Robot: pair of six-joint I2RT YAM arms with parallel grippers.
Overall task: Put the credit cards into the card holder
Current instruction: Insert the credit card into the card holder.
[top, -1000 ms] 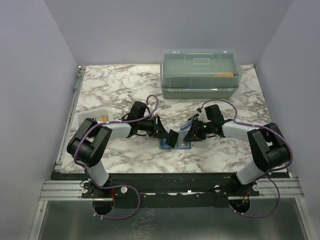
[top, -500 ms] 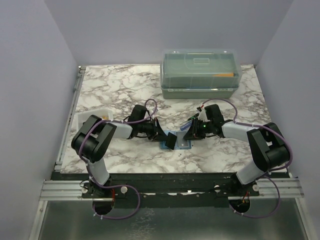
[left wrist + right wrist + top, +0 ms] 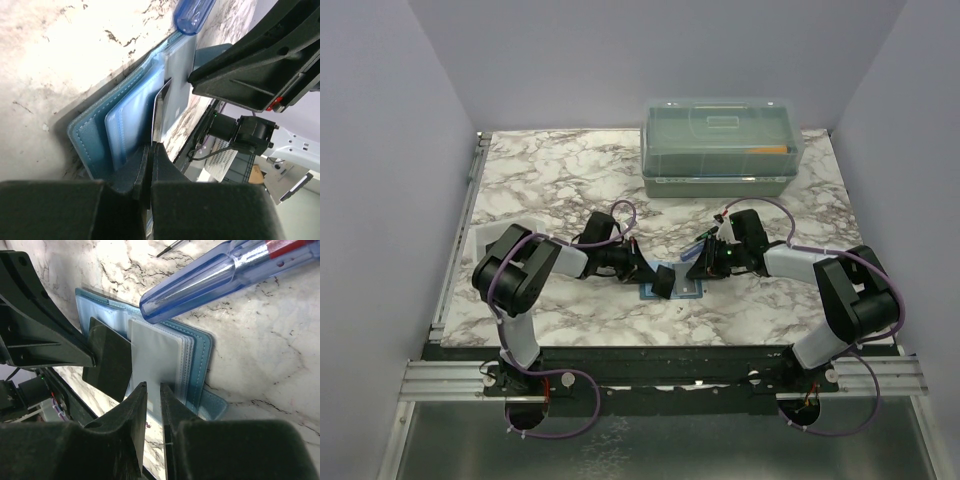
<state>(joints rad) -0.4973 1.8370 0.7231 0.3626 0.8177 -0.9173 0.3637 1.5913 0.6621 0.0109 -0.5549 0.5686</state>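
The teal-blue card holder [image 3: 688, 289] lies open on the marble between the two arms. Its clear sleeves [image 3: 156, 352] fan upward. My left gripper [image 3: 662, 281] is shut on a thin black credit card [image 3: 159, 106]. The card shows edge-on in the left wrist view and reaches in among the sleeves of the card holder [image 3: 95, 134]. My right gripper [image 3: 152, 386] hangs low over the holder's [image 3: 202, 352] right half. Its jaws stand a narrow gap apart with nothing seen between them. The left gripper's black fingers [image 3: 107, 364] cover the holder's left half.
A blue see-through pen-like tool [image 3: 215, 275] lies just behind the holder, beside the right gripper [image 3: 700, 268]. A large translucent lidded box [image 3: 720, 148] stands at the back. A small white tray [image 3: 480, 240] sits at the left edge, partly hidden behind the left arm.
The left arm's elbow has swung right and its gripper has edged lower over the holder, still holding the card. The right gripper has barely moved.
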